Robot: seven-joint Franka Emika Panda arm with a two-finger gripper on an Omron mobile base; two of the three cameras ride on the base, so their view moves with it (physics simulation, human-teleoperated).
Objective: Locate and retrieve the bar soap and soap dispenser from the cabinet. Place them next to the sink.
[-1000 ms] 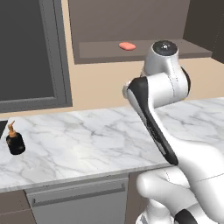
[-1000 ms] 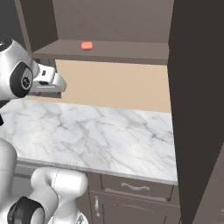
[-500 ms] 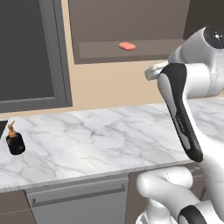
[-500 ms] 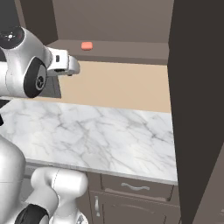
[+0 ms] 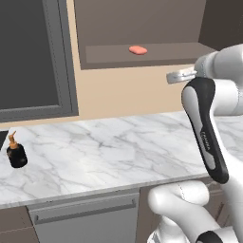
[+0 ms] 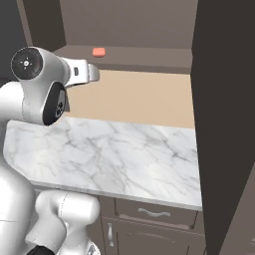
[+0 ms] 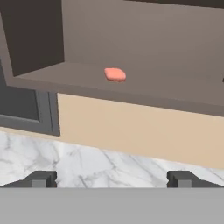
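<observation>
On the cabinet (image 5: 142, 28) shelf (image 5: 156, 53), seen from the left base view, the bar soap (image 5: 137, 50) lies flat, its long axis running along the shelf's length. Down on the marble counter (image 5: 118, 147), far to the left, the soap dispenser (image 5: 16, 153) stands upright with its orange-brown nozzle pointing left. The gripper (image 5: 174, 77) is raised near shelf height, well to the right of the soap.

From the right base view, the bar soap (image 6: 99, 52) rests on the shelf (image 6: 144, 56), and the gripper (image 6: 91, 73) hangs just below and in front of the shelf edge.

Through the hand view, the bar soap (image 7: 115, 74) sits ahead, long axis left to right. The gripper (image 7: 112, 178) has its fingers spread wide apart, holding nothing.
</observation>
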